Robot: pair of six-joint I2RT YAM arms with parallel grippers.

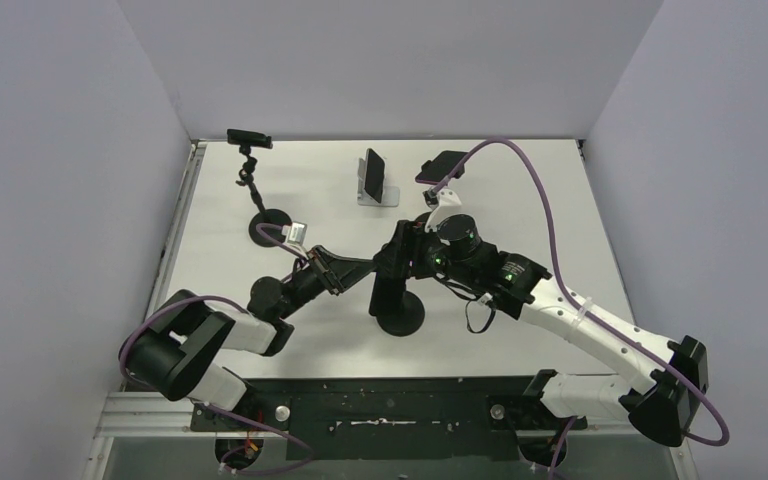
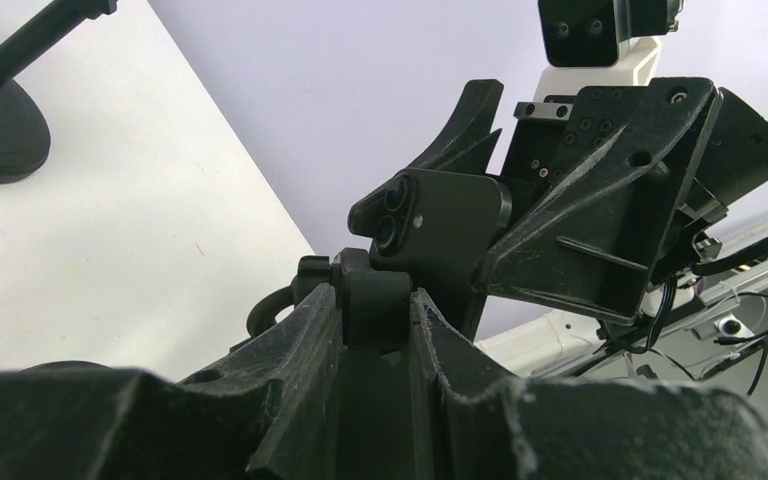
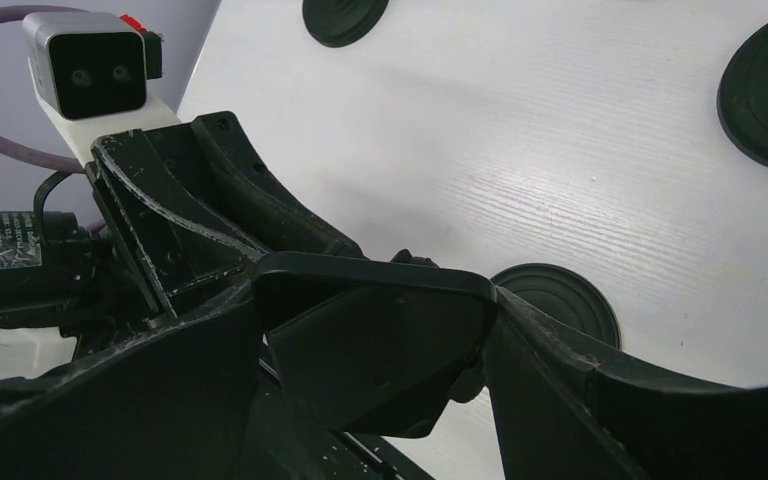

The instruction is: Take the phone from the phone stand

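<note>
Between the right fingers (image 3: 545, 350) sits the phone (image 3: 375, 345), a dark slab caught by two opposite edges, with the fingers closed in until both touch it (a smooth dark face is turned to that wrist camera). Just below and across from them, the left fingers (image 2: 310, 335) are drawn almost together. They clamp the neck of the phone stand (image 2: 370, 295), one finger on each side of its black knuckle. Seen from the left wrist, the back of the phone shows its twin lenses at the near corner. It lies directly above the left fingers and against the top of the stand. Whether it is still seated in the cradle I cannot tell.

From above, the two sets of fingers meet tip to tip over the middle of the white desk (image 1: 215, 250). Straight beyond that meeting point, well apart, a silver stand (image 1: 380, 193) props a second handset (image 1: 371, 170). Beyond the left fingers and off to their outer side stands a black gooseneck stand (image 1: 265, 228) on a round foot.
</note>
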